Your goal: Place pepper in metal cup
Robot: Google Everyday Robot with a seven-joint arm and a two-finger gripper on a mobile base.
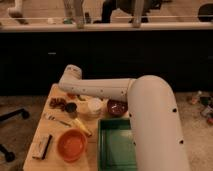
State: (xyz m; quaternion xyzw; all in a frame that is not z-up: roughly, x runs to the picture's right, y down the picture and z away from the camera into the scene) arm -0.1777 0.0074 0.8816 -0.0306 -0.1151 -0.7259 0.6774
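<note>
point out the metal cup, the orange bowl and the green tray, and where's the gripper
metal cup (71,108), camera view, on its dark inside
orange bowl (72,144), camera view, on its inner floor
green tray (116,148), camera view, on its bare bottom
gripper: hidden behind the arm's elbow (70,75) at the table's far edge, no point possible

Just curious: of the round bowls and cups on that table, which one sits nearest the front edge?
The orange bowl. The metal cup, white container and maroon bowl sit farther back, toward the gripper.

You're looking at a pale, matt wooden table, a dull grey metal cup, a glossy orange bowl, a smooth green plastic tray, and the gripper tucked beneath the arm's smooth white shell, near the table's far edge.
</note>
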